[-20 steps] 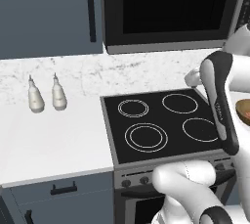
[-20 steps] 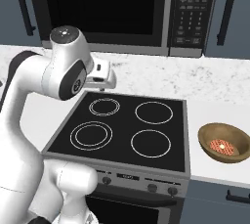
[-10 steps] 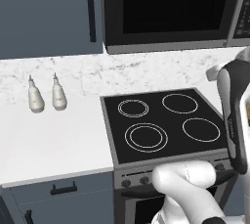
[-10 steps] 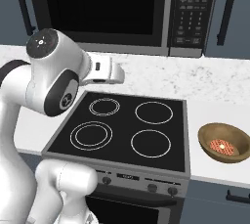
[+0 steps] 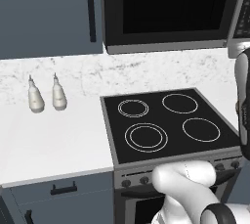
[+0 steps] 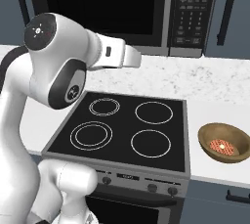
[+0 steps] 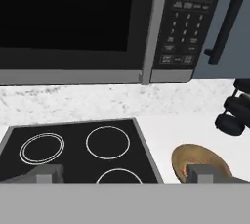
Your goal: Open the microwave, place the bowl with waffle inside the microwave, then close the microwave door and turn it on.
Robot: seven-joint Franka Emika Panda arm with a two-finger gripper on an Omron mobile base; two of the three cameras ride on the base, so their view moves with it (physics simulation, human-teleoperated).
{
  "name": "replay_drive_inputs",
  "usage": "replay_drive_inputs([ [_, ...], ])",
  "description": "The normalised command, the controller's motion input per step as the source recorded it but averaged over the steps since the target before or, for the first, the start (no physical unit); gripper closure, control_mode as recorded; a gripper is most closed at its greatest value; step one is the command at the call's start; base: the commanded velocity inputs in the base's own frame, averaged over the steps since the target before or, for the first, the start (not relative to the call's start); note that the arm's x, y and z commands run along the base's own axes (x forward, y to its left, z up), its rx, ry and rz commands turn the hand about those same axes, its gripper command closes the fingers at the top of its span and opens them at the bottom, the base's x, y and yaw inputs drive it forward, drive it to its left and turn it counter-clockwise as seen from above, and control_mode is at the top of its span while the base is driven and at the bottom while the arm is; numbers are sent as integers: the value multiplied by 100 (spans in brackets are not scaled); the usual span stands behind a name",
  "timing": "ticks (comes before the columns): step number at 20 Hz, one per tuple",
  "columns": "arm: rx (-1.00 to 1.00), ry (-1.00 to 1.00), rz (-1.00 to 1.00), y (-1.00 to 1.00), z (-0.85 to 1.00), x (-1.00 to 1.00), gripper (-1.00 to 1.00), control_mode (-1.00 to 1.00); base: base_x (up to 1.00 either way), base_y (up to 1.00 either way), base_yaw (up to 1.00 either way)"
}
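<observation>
The microwave (image 6: pixel 112 10) hangs over the stove with its door (image 7: pixel 68 17) shut. Its dark window faces me in the hand view, and the button panel (image 7: pixel 183 22) sits at its right. The tan wooden bowl (image 6: pixel 223 141) holds a reddish waffle and rests on the counter right of the stovetop. In the hand view the bowl (image 7: pixel 195 153) lies partly behind my right fingertip. My gripper (image 7: pixel 124 175) is open and holds nothing. It hovers out in front of the microwave, about level with its lower edge and well apart from door and bowl. My hand (image 6: pixel 126 56) points toward the microwave.
A black stovetop (image 5: pixel 168 125) with several ring burners lies below my hand. Two small white bottles (image 5: pixel 46 97) stand on the left counter. A blue-grey cabinet with a dark handle (image 6: pixel 225 10) is right of the microwave. A dark lumpy object (image 7: pixel 234 113) stands at the right edge.
My arm has swung: the hand has risen and drawn back to the right, away from the microwave. The bowl and the microwave door have not moved, and the gripper stays open.
</observation>
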Motion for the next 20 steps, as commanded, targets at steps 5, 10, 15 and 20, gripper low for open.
replay_drive_inputs([
  [5,0,-21,-13,-28,22,5,-100,-100,0,0,0],
  [10,1,-3,-7,-44,0,26,-100,-100,0,0,0],
  [15,6,7,0,-16,1,50,-100,-100,0,0,0],
  [20,10,2,4,0,6,62,-100,-100,0,0,0],
])
